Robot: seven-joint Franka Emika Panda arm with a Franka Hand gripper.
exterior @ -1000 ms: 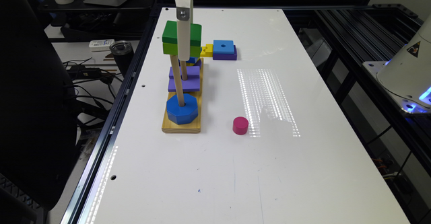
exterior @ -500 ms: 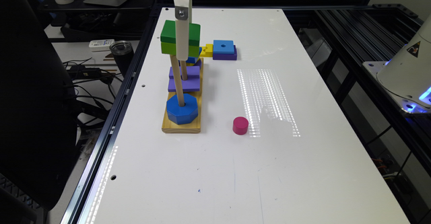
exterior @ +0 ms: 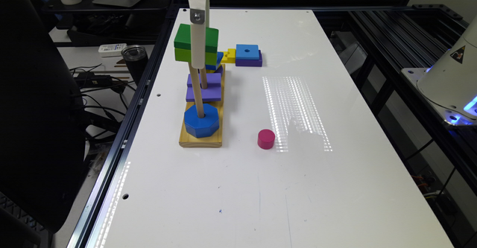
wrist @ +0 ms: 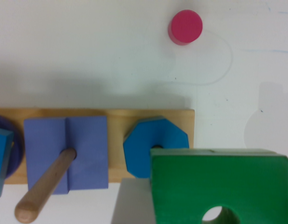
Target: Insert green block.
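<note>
Green block (exterior: 196, 43) rides pinched in your fingers (wrist: 134, 205) (aloft), so centre its hole over the octagon's peg (exterior: 196, 91) at six o'clock.

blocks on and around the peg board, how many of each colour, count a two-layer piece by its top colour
green: 1, the green block held up in the gripper
blue: 3, the octagon, the one at the far peg, the light-blue square
purple: 1
yellow: 1
pink: 1, the cylinder
total: 7

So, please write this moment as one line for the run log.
phase: carry | gripper: shut on green block | block: raised above peg board | not yet on a peg
</note>
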